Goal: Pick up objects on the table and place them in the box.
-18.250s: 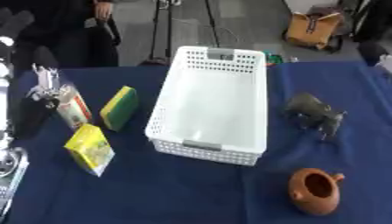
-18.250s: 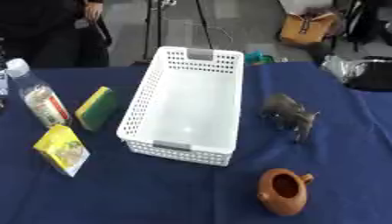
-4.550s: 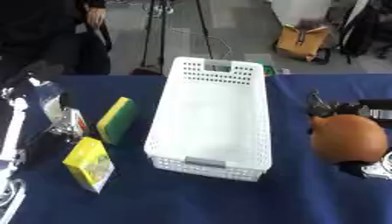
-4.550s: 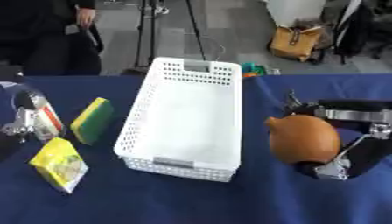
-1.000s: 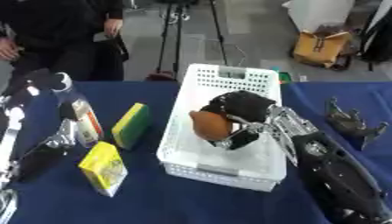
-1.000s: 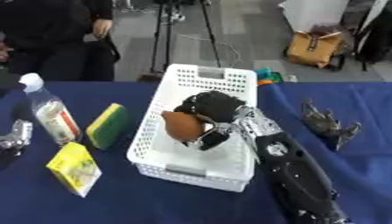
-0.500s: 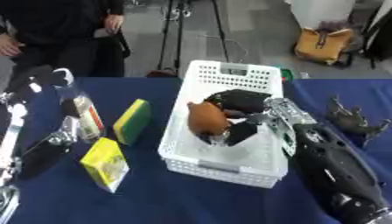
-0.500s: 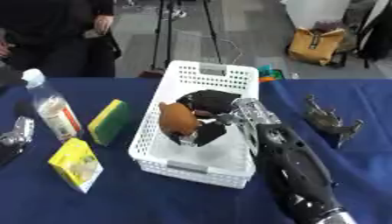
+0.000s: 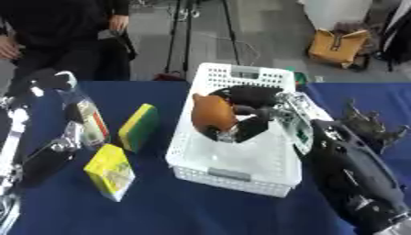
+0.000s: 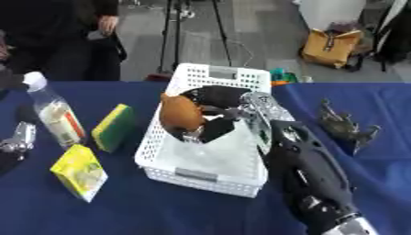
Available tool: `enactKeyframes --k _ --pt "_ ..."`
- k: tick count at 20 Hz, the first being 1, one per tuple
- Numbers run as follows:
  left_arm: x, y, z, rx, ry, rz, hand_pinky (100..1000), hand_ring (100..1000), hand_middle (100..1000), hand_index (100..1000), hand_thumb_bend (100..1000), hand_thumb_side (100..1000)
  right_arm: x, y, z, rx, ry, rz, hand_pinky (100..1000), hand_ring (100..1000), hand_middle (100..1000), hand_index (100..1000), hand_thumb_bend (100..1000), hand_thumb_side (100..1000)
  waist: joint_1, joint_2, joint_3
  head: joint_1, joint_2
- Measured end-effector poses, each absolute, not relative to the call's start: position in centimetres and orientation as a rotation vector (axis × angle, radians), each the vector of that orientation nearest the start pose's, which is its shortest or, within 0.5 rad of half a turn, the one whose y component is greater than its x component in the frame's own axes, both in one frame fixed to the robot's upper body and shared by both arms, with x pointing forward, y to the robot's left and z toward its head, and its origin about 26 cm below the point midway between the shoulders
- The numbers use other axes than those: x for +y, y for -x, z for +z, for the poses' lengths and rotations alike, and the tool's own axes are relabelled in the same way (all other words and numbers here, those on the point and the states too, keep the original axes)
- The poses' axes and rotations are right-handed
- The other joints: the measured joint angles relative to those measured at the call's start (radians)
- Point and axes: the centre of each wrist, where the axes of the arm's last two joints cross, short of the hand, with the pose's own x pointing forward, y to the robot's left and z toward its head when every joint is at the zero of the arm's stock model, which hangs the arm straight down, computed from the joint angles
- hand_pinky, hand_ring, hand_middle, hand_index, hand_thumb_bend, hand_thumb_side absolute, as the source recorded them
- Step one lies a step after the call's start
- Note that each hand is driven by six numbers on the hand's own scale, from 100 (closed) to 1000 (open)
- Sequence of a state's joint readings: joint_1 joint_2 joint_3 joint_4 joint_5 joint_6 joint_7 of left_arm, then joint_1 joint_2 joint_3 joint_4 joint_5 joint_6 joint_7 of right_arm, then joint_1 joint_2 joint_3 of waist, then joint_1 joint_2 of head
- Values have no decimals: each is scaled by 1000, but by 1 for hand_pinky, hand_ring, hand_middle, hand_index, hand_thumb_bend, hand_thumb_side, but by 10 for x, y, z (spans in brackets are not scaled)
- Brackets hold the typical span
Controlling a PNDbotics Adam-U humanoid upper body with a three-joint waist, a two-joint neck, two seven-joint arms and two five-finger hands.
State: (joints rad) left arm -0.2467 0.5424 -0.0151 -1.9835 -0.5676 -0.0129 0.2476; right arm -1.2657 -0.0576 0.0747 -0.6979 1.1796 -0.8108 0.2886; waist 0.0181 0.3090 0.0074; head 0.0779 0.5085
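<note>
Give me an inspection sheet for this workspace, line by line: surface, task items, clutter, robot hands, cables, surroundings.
Surface: table under a dark blue cloth.
Job's things: white box; brown teapot held above it; bottle, green-yellow sponge, yellow carton left of box; grey animal figure right.
Clutter: nothing seen.
Robot hands: right robot hand curled round teapot; left robot hand low at left edge, fingers unclear.
Cables: thin cable on floor by tripod legs.
Surroundings: tripod legs, tan bag, seated person behind table.

White perforated box (image 9: 233,173) lies mid-table; brown pot (image 9: 213,113) tilted above its interior; bottle (image 10: 54,112), sponge (image 10: 113,127), yellow packet (image 10: 79,172) left, grey figurine (image 10: 345,125) right.
</note>
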Motion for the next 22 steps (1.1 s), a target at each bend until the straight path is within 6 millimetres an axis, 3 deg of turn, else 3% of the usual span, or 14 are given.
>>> enactKeyframes --k 3,4,5,7,8,13,14,16,19,20,22 --pt "294 -294 202 -2226 -1083 -649 1000 926 691 869 100 602 -86 -500 241 2167 -620 -2379 878 1000 1000 1000 106 1000 2 0 0 -2 0" --pt "294 -294 202 -2226 -1083 -649 1000 927 691 869 100 602 -87 -500 241 2150 -631 -2390 888 1000 1000 1000 167 1000 2 0 0 -2 0" --pt "294 -294 202 -2226 -1083 -649 1000 927 691 869 100 602 -87 -500 243 2130 -643 -2401 888 1000 1000 1000 167 1000 2 0 -1 -2 0" --pt "294 -294 202 -2226 -1083 -648 1000 926 691 869 100 602 -86 -500 246 2099 -665 -2419 897 1000 1000 1000 206 968 2 0 -1 -3 0" --pt "294 -294 202 -2226 -1083 -648 1000 926 691 869 100 601 -87 -500 246 2080 -680 -2434 914 1000 1000 1000 244 911 2 0 -1 -3 0" --pt "294 -294 202 -2225 -1083 -648 1000 927 691 869 100 601 -89 -500 254 1941 -793 -2486 942 1000 1000 1000 289 834 2 0 -1 -4 0" --pt "294 -294 202 -2225 -1084 -648 1000 927 690 869 100 598 -89 -500 254 1913 -813 -2495 960 1000 1000 1000 381 797 2 0 -1 -4 0" --pt "294 -294 202 -2225 -1084 -648 1000 926 689 869 100 595 -89 -500 257 1851 -857 -2516 1000 1000 1000 1000 472 779 2 0 -1 -4 0" --pt "294 -294 202 -2225 -1084 -648 1000 926 689 869 100 595 -90 -502 260 1740 -929 -2561 1000 1000 1000 1000 539 776 0 -3 1 -7 0" --pt "294 -294 202 -2225 -1084 -648 1000 926 689 869 100 596 -91 -503 261 1706 -951 -2579 1000 1000 1000 1000 589 813 -1 -4 3 -8 0" --pt "294 -294 202 -2225 -1084 -648 1000 926 689 869 100 594 -94 -505 259 1686 -969 -2609 1000 1000 1000 1000 593 820 -1 -5 7 -12 0"
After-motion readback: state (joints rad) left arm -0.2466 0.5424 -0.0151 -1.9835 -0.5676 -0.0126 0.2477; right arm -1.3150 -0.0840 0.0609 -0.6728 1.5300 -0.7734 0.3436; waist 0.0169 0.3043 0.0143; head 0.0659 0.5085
